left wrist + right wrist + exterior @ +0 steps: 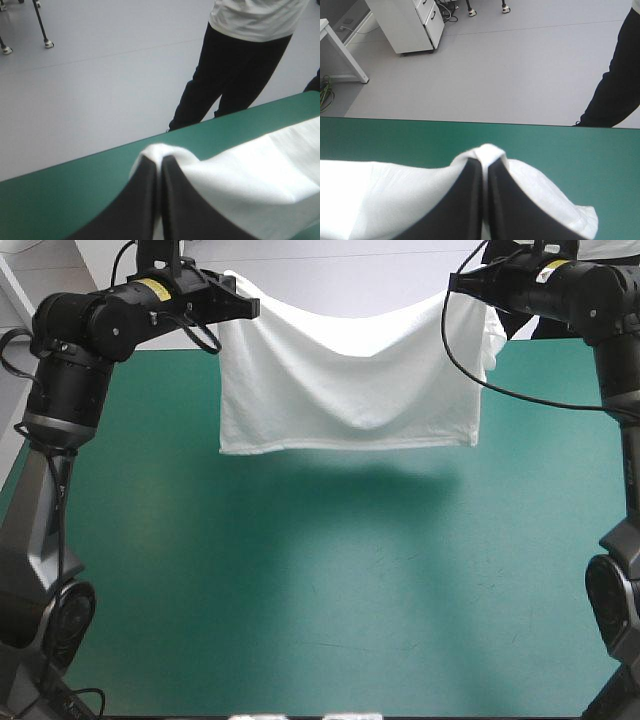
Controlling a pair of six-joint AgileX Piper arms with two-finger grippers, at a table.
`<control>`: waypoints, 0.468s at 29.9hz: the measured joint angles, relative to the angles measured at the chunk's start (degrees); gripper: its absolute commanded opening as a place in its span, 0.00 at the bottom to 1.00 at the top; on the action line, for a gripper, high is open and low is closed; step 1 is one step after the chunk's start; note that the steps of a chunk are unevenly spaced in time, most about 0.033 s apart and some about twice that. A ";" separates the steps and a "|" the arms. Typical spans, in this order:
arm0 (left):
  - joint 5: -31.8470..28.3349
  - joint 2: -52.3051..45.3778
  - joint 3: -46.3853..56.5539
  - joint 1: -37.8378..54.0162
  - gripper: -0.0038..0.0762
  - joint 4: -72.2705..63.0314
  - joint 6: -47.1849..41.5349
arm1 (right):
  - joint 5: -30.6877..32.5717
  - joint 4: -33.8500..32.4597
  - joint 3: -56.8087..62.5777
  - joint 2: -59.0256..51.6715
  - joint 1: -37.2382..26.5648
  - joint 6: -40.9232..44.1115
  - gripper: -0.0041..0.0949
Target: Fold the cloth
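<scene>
1. Two pinch points carried the whole load in the high view. The T-shirt [345, 380] hung as a white sheet between the left gripper [245, 308] and the right gripper [462, 282]. Its hem appeared clear of the teal-green cover [300, 620], and its top edge sagged midway between the jaws. Risk judged: lowering with that slack would let the middle land first and bunch. Spreading the grippers to take it up could drag cloth out of a pinch.
2. Left wrist view: the left gripper [159, 159] was all but closed on the T-shirt [260, 175]. A small white tuft showed just past the tips, and the rest trailed off to one side of the jaws. The bite looked shallow, so a jerk could shed that corner.
3. Right wrist view: the right gripper [485, 161] was likewise clamped on the T-shirt [380, 200], with cloth bulging on both sides of the fingers. The uneven gather here could skew the fold and leave the hem out of line.
</scene>
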 measured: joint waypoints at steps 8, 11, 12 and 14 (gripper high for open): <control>4.79 6.02 -4.69 0.60 0.04 -0.27 1.95 | 3.75 -0.60 -3.11 5.97 0.00 -0.63 0.02; 6.29 6.14 -0.99 0.66 0.04 -0.32 1.95 | 4.60 -0.60 -0.87 7.12 0.00 -0.63 0.02; 7.13 6.14 0.21 0.66 0.04 -0.32 1.95 | 4.76 -0.67 0.66 7.12 0.00 -1.11 0.02; 9.46 6.14 3.37 0.66 0.04 -0.45 1.45 | 5.02 -0.66 5.51 6.91 0.00 -1.65 0.02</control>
